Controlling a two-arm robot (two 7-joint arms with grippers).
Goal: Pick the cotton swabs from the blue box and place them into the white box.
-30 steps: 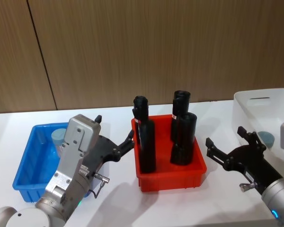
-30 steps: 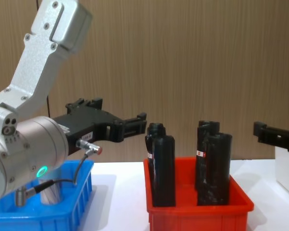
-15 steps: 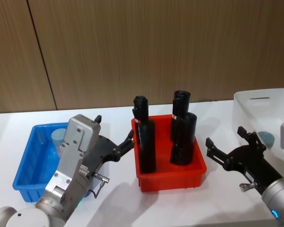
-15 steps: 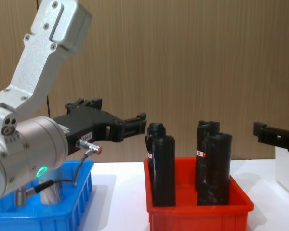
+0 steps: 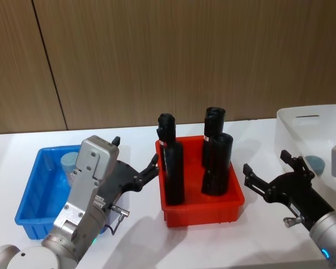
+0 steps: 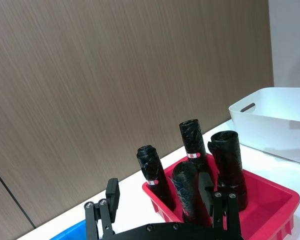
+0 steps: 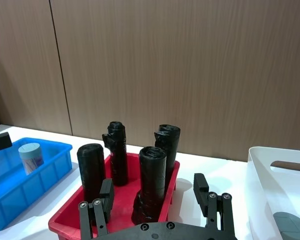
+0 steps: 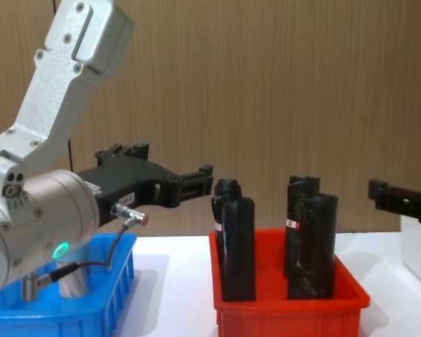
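Head view, with chest and wrist views. On your left, the blue box sits on the white table. One jar of cotton swabs stands upright in the box's far part, its lower half hidden behind the left arm. At centre is a red bin holding four tall black cylinders, all upright. On your right stands the white box – a pale grey-blue lid shows inside it, near its left wall.

Your left gripper hovers over the gap between the blue box and the red bin, well apart from the jar. Its fingers are spread and hold nothing. Your right gripper hangs above the table between the red bin and the white box – fingers likewise spread wide, empty, touching neither container.
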